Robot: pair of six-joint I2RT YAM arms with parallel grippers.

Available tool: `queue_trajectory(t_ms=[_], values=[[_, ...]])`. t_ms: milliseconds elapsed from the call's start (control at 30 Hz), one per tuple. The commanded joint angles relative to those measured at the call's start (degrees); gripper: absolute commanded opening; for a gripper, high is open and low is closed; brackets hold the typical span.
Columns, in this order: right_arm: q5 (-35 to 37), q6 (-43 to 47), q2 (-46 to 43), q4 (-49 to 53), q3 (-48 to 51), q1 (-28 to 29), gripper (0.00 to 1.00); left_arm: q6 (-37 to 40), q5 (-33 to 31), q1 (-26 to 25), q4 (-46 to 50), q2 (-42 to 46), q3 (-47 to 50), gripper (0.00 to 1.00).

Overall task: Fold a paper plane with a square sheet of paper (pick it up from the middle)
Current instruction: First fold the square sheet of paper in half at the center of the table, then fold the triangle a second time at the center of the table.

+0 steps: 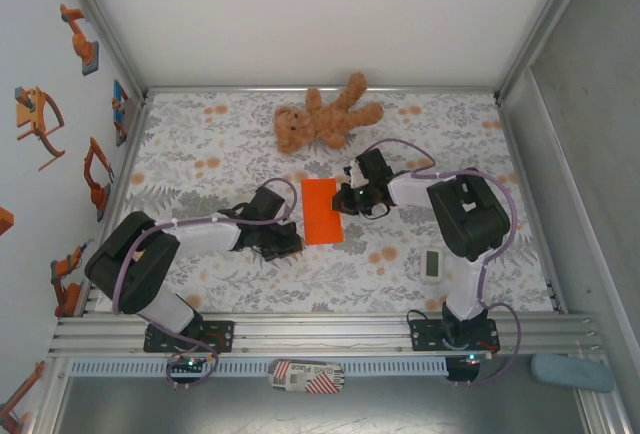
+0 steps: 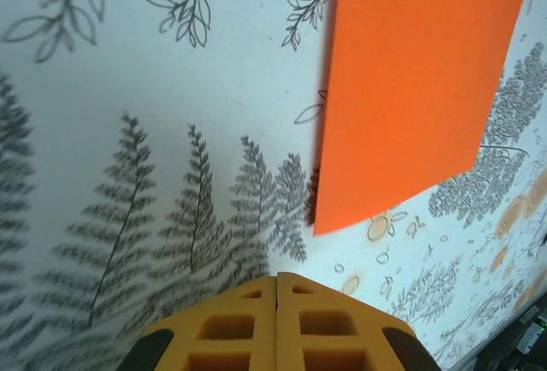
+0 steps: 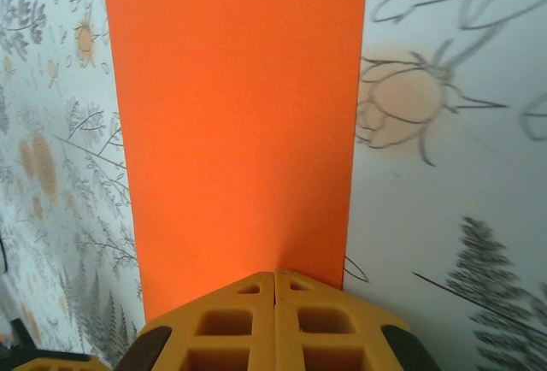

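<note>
Top external view: the square sheet of paper [image 1: 321, 211] is seen lying flat on the surface [image 1: 200, 284], between the two arms and just below the teddy bear [image 1: 325, 119]. A narrow upright rectangle is shown rather than a square, so a first half-fold is judged done. No layered edge can be made out to confirm that. No pointed nose, diagonal folds or wing creases are seen, so the paper plane is not yet formed.

The left tool [image 2: 276, 279] is closed with nothing held. It is placed just beside the sheet's near-left corner, apart from it.

The right tool [image 3: 274, 275] is closed too and is set at the sheet's right side. In the right wrist view its tips overlap the orange edge. Pressing contact is judged likely but cannot be confirmed. Nothing is gripped, and the sheet is not lifted.

Judged left to do: nose corner folds, wing folds, final shaping. Progress is rated early, with most steps remaining.

A white gadget [image 1: 432, 264] lies well apart on the right.
</note>
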State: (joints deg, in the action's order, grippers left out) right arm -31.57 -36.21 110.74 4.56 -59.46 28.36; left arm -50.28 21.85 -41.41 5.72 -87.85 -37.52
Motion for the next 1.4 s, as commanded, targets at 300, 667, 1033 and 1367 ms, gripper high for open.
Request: queue_trajectory(t_ms=[300,667,1033,1367], values=[[8.4,-3.9,-15.3,14.2,1.2,-1.5,0.30,-1.2,0.5,3.3,-8.2,-3.1,-10.0,0.22],[10.3,-10.9,-25.9,11.3,12.8,-1.7,0.63,-1.9,3.1,3.7,-8.1,-20.1,-23.4,0.28],[1.9,-18.6,-25.0,2.0,20.2,-1.4,0.51,-1.6,-4.3,3.6,0.8,-23.1,-24.9,0.28],[0.2,-21.5,-22.2,-2.1,22.5,1.1,0.45,-4.3,-3.5,3.6,3.4,-25.3,-25.1,0.28]])
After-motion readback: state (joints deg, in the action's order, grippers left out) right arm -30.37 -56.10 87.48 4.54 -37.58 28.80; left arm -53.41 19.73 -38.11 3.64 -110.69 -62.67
